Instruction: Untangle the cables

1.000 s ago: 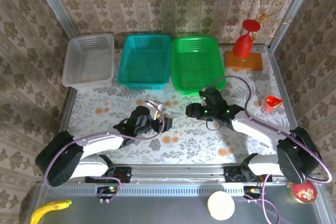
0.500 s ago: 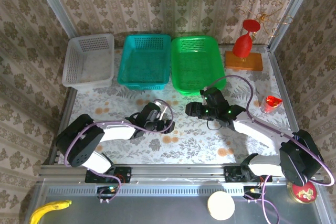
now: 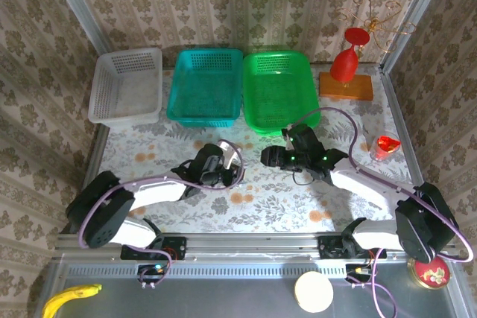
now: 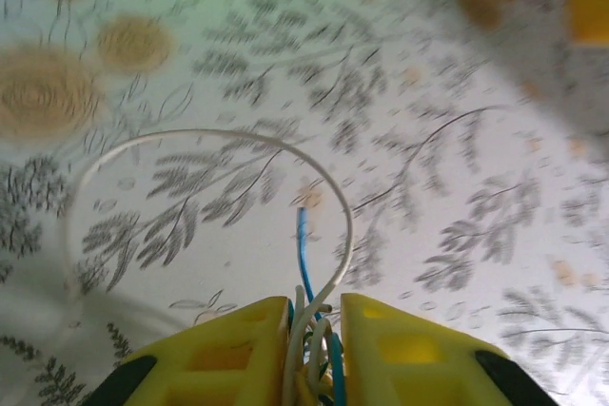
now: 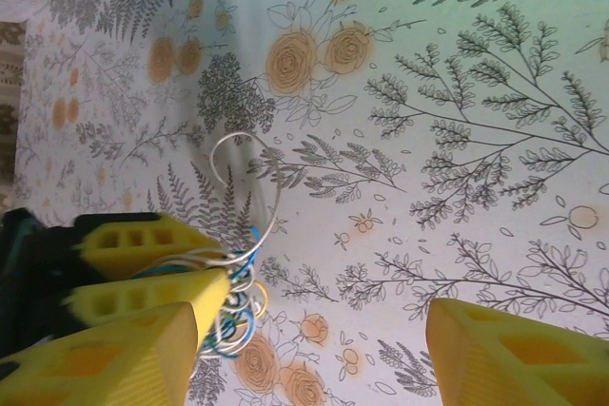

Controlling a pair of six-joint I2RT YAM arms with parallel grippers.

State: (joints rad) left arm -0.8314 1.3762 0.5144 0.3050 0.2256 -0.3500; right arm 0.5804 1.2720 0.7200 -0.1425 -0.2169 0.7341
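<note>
Overhead view looks down; both close wrist views share the cables (image 4: 309,339).

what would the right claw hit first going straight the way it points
Likely the bare floral tablecloth, though depth is unclear; the cables held by the left claw sit off to its side.

- table (image 3: 149,150): floral cloth, grey ferns and orange roses all over
- far edge, left to right: white basket (image 3: 100,106), teal basket (image 3: 205,118), green basket (image 3: 272,126)
- far right: orange board (image 3: 361,87), small red cup (image 3: 385,145) nearer
- thin cables (image 5: 238,309) bunched mid-table

Three baskets (image 3: 100,94) (image 3: 179,91) (image 3: 250,91), two pincers (image 4: 316,316) (image 5: 314,339), one tangle of cables (image 5: 233,292).
</note>
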